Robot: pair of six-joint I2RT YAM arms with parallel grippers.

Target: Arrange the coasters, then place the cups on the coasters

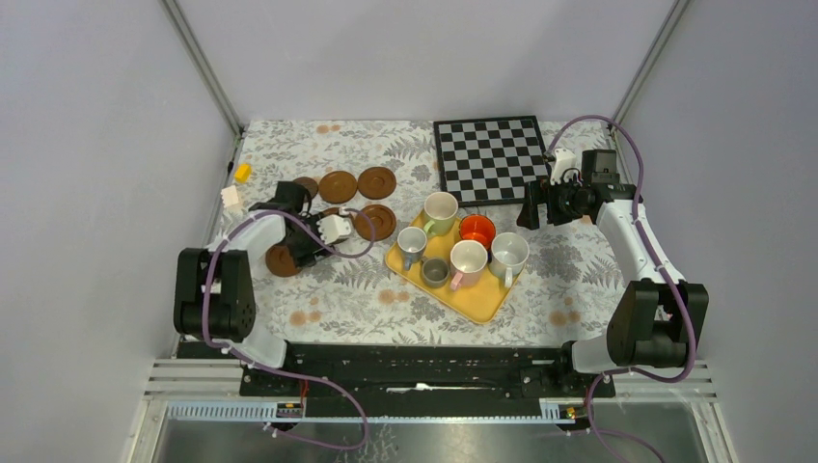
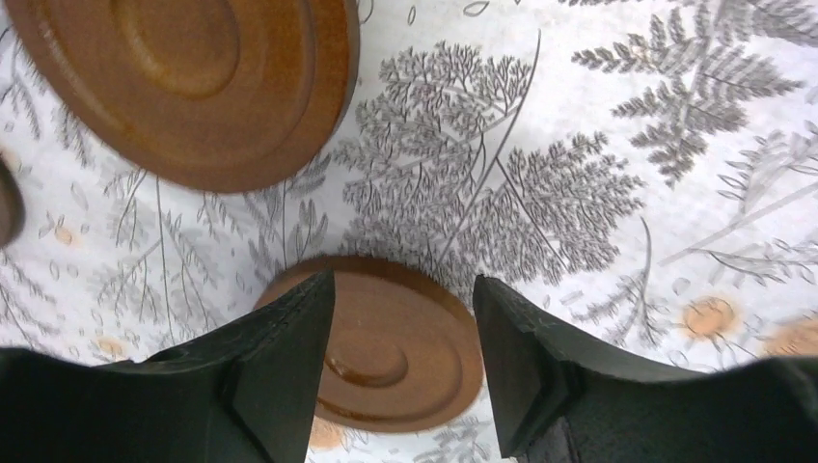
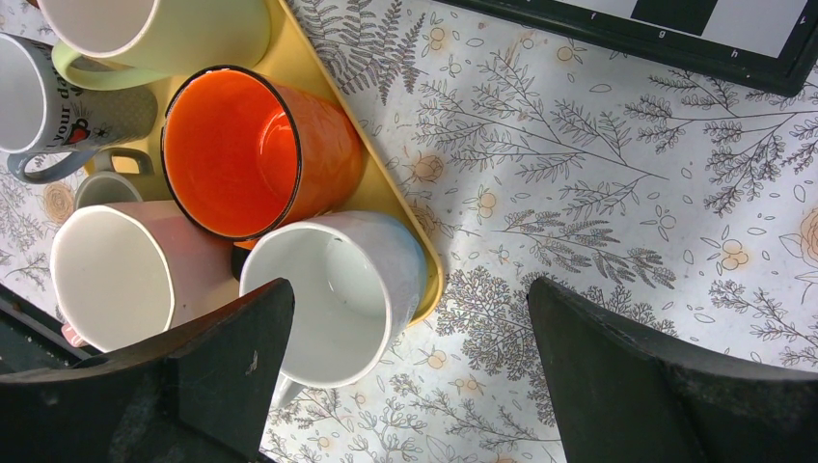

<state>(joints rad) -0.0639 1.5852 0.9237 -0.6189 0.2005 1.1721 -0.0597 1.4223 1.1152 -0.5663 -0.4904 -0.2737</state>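
Observation:
Several dark-brown coasters lie on the floral cloth at the left: three at the back (image 1: 338,186) (image 1: 377,181), one (image 1: 374,221) near the tray, one (image 1: 282,262) at the front. My left gripper (image 1: 301,251) hovers over that front coaster (image 2: 405,347), open, a finger on either side and nothing held. Another coaster (image 2: 183,87) lies beyond it. The cups stand on the yellow tray (image 1: 461,294): pale green (image 1: 441,212), orange-red (image 1: 477,230), white (image 1: 508,256), pinkish (image 1: 468,262), blue-grey (image 1: 412,243), grey-brown (image 1: 434,272). My right gripper (image 1: 531,207) hangs wide open and empty (image 3: 410,294) beside the white cup (image 3: 333,289).
A chessboard (image 1: 490,159) lies at the back right, close behind my right gripper. A small yellow block (image 1: 242,173) and a white block (image 1: 231,198) sit at the left edge of the cloth. Grey walls close in three sides.

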